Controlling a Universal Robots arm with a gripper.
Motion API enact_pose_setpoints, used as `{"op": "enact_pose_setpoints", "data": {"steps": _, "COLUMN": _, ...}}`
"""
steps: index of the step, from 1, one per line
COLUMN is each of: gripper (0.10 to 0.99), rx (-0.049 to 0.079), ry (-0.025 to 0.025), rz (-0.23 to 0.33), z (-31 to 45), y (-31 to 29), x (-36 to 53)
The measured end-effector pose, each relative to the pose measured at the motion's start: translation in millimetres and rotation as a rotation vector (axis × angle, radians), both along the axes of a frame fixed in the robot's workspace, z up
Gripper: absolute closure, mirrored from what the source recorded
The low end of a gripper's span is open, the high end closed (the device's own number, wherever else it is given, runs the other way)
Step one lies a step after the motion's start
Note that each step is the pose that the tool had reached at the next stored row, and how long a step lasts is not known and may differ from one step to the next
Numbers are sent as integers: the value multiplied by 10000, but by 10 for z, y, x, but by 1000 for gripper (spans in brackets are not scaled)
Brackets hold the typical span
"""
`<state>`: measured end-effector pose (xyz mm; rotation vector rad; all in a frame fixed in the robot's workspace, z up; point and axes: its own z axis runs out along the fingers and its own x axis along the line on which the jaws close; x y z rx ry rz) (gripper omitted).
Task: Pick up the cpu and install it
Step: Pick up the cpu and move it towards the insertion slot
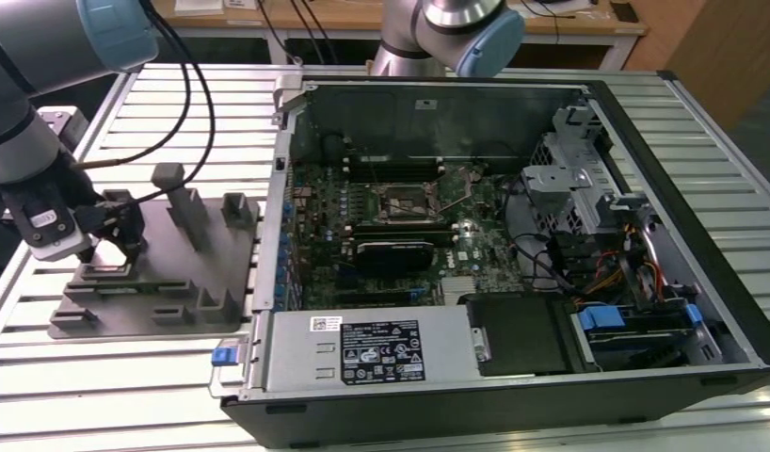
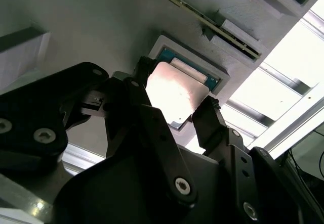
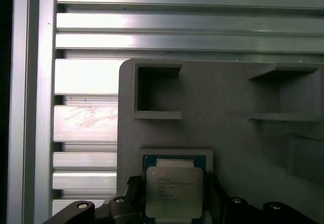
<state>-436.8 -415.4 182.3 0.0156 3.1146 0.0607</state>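
The cpu (image 2: 174, 95), a small square chip with a silvery top, lies in a shallow square recess of the grey tray (image 3: 228, 97). In both wrist views my gripper (image 2: 174, 90) stands over it, one black finger (image 2: 144, 75) at one side of the chip and the other at the opposite side. The fingers are still open around the chip's edges, and the chip still sits level in its recess. In the exterior view the gripper (image 1: 119, 240) is down at the tray (image 1: 171, 282) on that view's left. The motherboard socket (image 1: 402, 200) lies inside the open computer case.
Upright blocks (image 1: 169, 179) rise from the tray close to the gripper. The open case (image 1: 511, 245) fills the exterior view's right, with drives, cables and a power supply (image 1: 360, 348) inside. A second arm (image 1: 455, 33) stands behind it. The table is slatted aluminium (image 3: 86, 123).
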Motion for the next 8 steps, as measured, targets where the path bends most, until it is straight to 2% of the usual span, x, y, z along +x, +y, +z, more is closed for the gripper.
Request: {"op": "enact_pose_setpoints", "data": {"steps": 8, "gripper": 463, "rx": 0, "ry": -1, "rz": 1, "z": 19, "y": -1, "x": 1}}
